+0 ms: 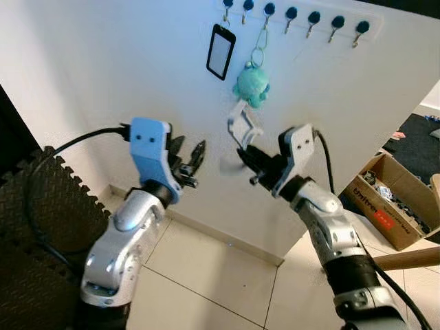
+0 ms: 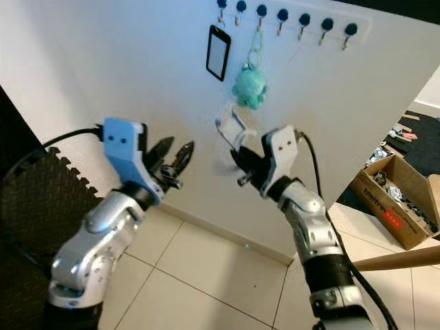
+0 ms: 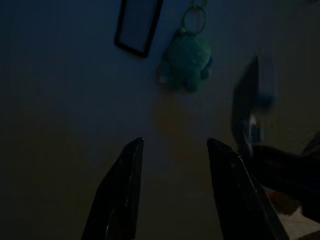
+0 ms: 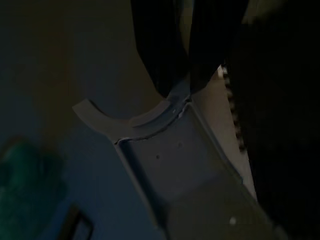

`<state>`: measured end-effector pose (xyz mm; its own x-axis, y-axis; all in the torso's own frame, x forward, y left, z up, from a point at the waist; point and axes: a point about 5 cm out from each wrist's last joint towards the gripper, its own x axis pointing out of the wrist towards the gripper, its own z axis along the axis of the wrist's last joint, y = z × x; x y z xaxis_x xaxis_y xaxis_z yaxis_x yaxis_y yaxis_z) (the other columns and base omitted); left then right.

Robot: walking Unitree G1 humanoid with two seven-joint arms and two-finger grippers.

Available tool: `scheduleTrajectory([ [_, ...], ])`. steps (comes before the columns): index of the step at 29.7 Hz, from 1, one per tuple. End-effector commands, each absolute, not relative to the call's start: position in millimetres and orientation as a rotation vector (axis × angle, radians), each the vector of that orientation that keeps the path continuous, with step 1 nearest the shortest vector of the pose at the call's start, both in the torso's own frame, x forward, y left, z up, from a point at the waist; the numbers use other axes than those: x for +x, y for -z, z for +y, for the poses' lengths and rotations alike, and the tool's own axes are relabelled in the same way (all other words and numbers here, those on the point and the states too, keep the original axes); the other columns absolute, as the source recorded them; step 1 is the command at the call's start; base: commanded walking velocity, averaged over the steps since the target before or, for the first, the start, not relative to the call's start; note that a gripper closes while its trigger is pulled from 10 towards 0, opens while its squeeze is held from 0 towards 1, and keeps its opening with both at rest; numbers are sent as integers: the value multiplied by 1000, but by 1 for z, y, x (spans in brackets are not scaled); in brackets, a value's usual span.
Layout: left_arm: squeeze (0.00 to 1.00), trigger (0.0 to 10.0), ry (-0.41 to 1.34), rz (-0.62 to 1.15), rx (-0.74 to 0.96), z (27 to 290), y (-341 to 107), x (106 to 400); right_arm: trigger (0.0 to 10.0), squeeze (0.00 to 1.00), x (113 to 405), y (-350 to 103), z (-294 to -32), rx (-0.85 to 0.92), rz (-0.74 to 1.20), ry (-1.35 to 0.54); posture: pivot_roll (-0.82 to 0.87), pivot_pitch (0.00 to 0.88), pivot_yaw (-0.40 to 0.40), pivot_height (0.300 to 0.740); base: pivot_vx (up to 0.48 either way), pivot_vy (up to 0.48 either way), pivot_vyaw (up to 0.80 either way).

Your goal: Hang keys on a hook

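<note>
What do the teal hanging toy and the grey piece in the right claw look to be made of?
Teal toy: seemingly soft plush, with a fuzzy matte surface and rounded stuffed shape, hung by a thin ring. Grey piece in the right claw: likely rigid plastic, smooth and matte, with crisp moulded edges; metal cannot be ruled out.

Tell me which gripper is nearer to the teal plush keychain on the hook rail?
Right. The right gripper, holding a grey piece, is just below the teal plush keychain. The left gripper is further away, lower and to its left.

White wall [image 1: 103, 62], pale tiled floor [image 1: 220, 275], seemingly foam mats [image 1: 34, 206].
</note>
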<state>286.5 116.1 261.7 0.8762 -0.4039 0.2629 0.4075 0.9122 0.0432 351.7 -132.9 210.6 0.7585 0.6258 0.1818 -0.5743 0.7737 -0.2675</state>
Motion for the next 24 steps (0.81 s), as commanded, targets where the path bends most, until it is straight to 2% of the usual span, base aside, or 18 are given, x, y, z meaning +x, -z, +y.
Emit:
scheduleTrajectory([
  [1,0,10000,484,-274,20,116,-264,279,10000,0,346,-200,-132,-311,-252,-684,173,225,-45,740,0,0,0],
  [7,0,10000,607,-240,225,131,-262,266,10000,0,349,-194,-147,-685,-255,-597,178,233,-46,740,0,0,0],
  [10,0,10000,629,-167,319,137,-257,268,10000,0,350,-199,-150,-875,-283,-582,178,233,-46,740,0,0,0],
  [11,0,10000,629,-167,319,137,-257,268,10000,0,350,-199,-150,-875,-283,-582,178,233,-46,740,0,0,0],
  [14,0,10000,590,-2,380,142,-236,278,10000,0,351,-202,-143,-1087,-346,-602,178,235,-41,740,0,0,0],
  [16,0,10000,580,37,368,142,-230,281,10000,0,350,-205,-138,-1132,-392,-608,172,234,-40,740,0,0,0],
  [20,0,10000,581,88,282,137,-222,287,10000,0,339,-223,-113,-1193,-672,-626,164,236,-34,740,0,0,0],
  [24,0,10000,561,98,271,146,-226,289,10000,0,333,-215,-109,-1249,-724,-667,165,237,-32,740,0,0,0],
])
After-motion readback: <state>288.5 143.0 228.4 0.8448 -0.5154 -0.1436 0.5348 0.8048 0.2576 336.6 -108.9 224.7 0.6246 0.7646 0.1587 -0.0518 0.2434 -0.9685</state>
